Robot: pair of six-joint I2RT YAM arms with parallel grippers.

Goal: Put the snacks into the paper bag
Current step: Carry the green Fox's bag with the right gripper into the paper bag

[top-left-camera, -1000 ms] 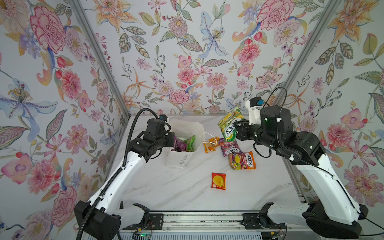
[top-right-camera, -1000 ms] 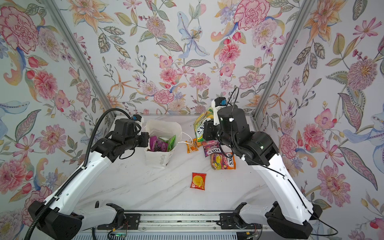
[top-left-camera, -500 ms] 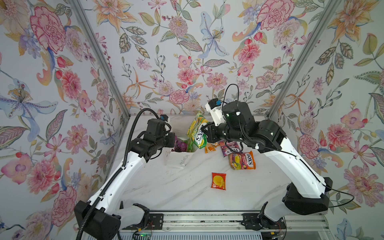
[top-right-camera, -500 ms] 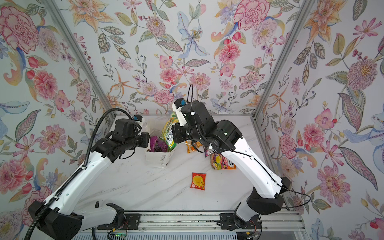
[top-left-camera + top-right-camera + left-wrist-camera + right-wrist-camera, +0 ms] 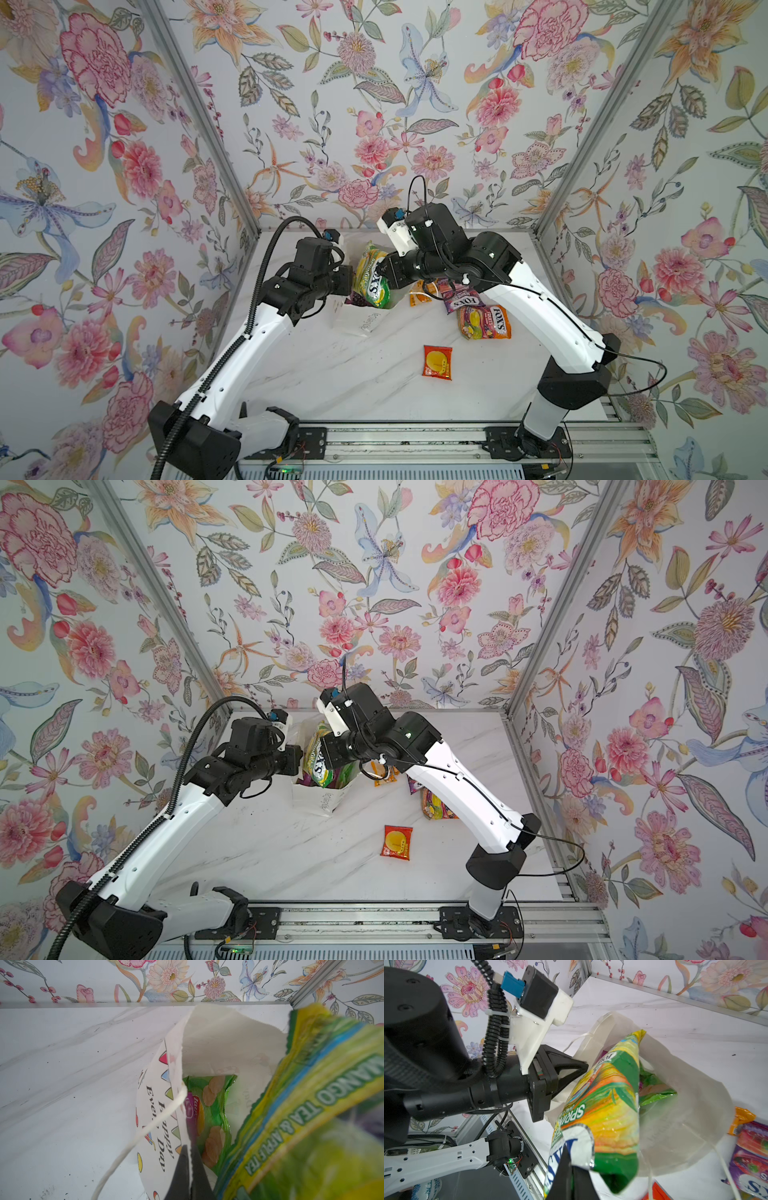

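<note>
Right gripper: fingers pressed together on one edge of the green-and-yellow candy bag, near its logo end. The candy bag is off the table, hanging over the open mouth of the paper bag.

Long axis of the candy bag: in both top views it runs front to back and is tilted, with the far sealed end toward the back wall. Its lower end sits at the mouth; I cannot tell how far it is past the rim. In the left wrist view it crosses the mouth at a slant, print side toward the camera.

Left gripper: fingers closed on the paper bag's rim, with the paper wall pinched between them. A cord handle hangs loose outside that wall.

Paper bag: standing at the back left of the table, mouth up and spread wide. Inside are a green chip bag and a purple pack, low in the bag.

On the table, right of the paper bag:
- A small orange pack.
- A purple candy bag.
- An orange candy bag, overlapping the purple one.
- A red pack, alone and nearer the front.
</note>
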